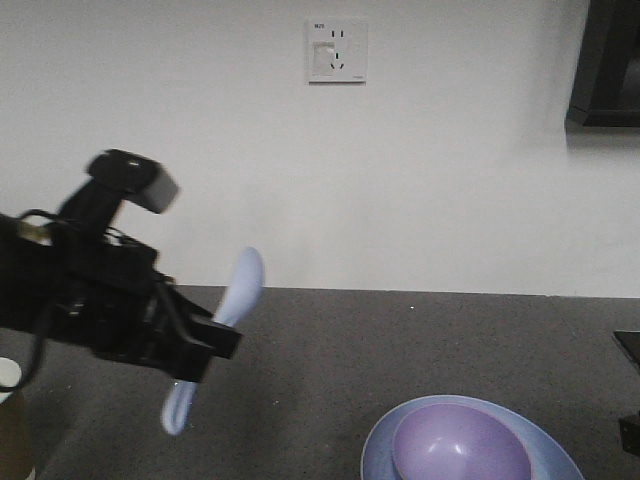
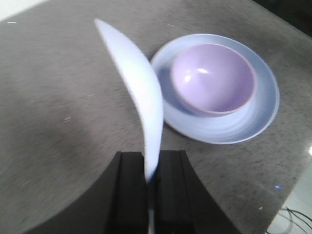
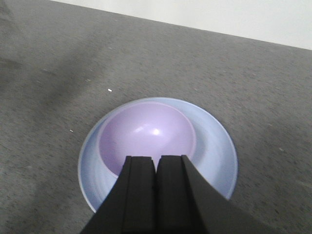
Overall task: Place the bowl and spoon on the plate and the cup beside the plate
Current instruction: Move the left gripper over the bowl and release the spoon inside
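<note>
A: How many claws, and what are they doing?
B: Two. The left claw [image 1: 215, 340] [image 2: 151, 180] is clamped on the handle of the spoon. The right claw [image 3: 156, 165] is pressed closed with nothing between its fingers, above the near rim of the bowl.
A: And the biggest thing?
B: One dark grey speckled worktop [image 1: 400, 340], running to a white wall with one socket [image 1: 337, 50].
A: Next?
B: One light blue plate [image 1: 555, 450] [image 2: 263, 102] [image 3: 214, 146], flat on the worktop.
A: The bowl?
B: One lavender bowl [image 1: 460, 445] [image 2: 214, 78] [image 3: 146, 131], upright on the plate, off centre.
A: Any cup?
B: One brown paper cup [image 1: 12, 435], cut off by the left edge of the front view, well apart from the plate.
A: And the smallest?
B: One pale blue spoon [image 1: 243, 280] [image 2: 141, 92], held in the air with its scoop tilted upward, left of the plate and not touching it.
</note>
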Robot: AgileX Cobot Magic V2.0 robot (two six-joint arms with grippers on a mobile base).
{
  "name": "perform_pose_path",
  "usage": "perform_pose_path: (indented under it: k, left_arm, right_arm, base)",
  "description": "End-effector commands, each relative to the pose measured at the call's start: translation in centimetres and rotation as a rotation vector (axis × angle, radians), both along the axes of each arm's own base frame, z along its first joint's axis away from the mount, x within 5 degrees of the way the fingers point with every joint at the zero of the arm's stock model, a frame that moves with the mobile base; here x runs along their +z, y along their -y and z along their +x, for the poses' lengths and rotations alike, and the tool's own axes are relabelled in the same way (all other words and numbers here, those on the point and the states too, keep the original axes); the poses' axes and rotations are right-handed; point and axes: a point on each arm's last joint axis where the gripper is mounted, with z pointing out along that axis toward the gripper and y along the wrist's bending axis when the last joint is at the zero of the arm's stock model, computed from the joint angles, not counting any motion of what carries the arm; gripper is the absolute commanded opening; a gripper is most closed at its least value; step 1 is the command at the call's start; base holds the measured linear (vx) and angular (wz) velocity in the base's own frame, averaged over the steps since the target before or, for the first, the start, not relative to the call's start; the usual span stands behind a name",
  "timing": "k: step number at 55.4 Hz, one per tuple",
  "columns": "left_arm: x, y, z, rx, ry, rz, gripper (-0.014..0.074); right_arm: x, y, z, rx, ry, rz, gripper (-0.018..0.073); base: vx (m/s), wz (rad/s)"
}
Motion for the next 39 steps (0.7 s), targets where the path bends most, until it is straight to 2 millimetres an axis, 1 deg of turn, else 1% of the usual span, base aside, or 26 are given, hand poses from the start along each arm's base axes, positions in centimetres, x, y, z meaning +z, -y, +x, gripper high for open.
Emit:
perform_pose_path:
  k: [1, 6, 13, 19, 23, 29, 39]
  left_arm:
    - [1.2, 3.4, 0.6, -0.065, 0.034, -0.083, 0.0000]
    - [0.0, 6.7, 1.4, -0.128, 0.004, -0.074, 0.0000]
    - [-2.0, 10.8, 2.0, -0.205, -0.036, -0.052, 0.0000]
    - [-3.9, 13.3, 2.7, -0.221, -0.088, -0.040, 0.0000]
    - [-5.0, 14.5, 3.3, -0.220, -0.119, -0.034, 0.0000]
    - [-6.4, 15.9, 4.2, -0.200, -0.152, -0.035, 0.0004]
    - [-7.9, 16.9, 5.3, -0.192, -0.164, -0.028, 0.0040]
  right_arm:
    - [1.5, 0.5, -0.4, -0.056, 0.110, -0.007, -0.0011]
    - [1.6, 0.7, -0.7, -0.068, 0.122, -0.032, -0.0011]
    - [1.5, 0.9, -0.7, -0.088, 0.109, -0.041, -0.0010]
    - [1.4, 1.0, -0.7, -0.090, 0.096, -0.056, -0.0008]
    - [1.3, 1.0, -0.7, -0.090, 0.092, -0.062, -0.0008]
    - [1.3, 1.1, -0.8, -0.092, 0.090, -0.078, -0.0008]
    - [1.3, 1.1, -0.8, -0.092, 0.088, -0.080, -0.0008]
  base:
    - [0.00, 0.00]
    - [0.00, 0.00]
    - [0.00, 0.00]
    - [0.00, 0.00]
    - [0.00, 0.00]
    - [0.00, 0.00]
    - [0.00, 0.00]
